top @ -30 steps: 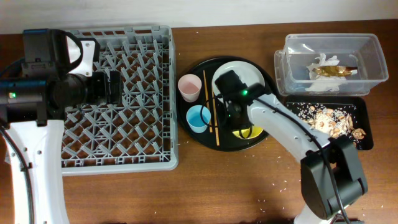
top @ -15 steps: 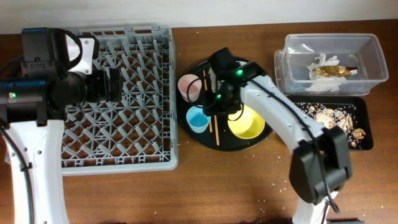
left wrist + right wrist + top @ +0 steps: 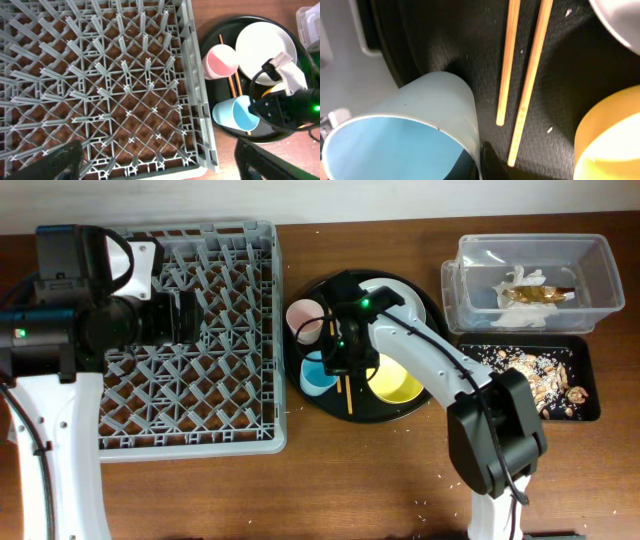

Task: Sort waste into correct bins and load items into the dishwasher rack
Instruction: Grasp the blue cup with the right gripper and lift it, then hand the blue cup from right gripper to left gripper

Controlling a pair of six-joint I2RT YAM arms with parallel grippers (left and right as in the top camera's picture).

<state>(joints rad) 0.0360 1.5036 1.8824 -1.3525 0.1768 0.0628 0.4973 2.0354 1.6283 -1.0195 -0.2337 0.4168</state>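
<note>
Hovering over the round black tray (image 3: 320,402), the right gripper (image 3: 345,358), jaws shut, meets the rim of the tilted light blue cup (image 3: 410,135) beside the chopsticks (image 3: 520,75), a light, smooth, likely slippery cup best pinched across its wall, while the left gripper (image 3: 165,162) gapes empty above the dishwasher rack (image 3: 100,75).

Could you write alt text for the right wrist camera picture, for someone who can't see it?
Close-up of a light blue cup, opening facing lower left, on a black tray, beside two wooden chopsticks and a yellow bowl.
</note>
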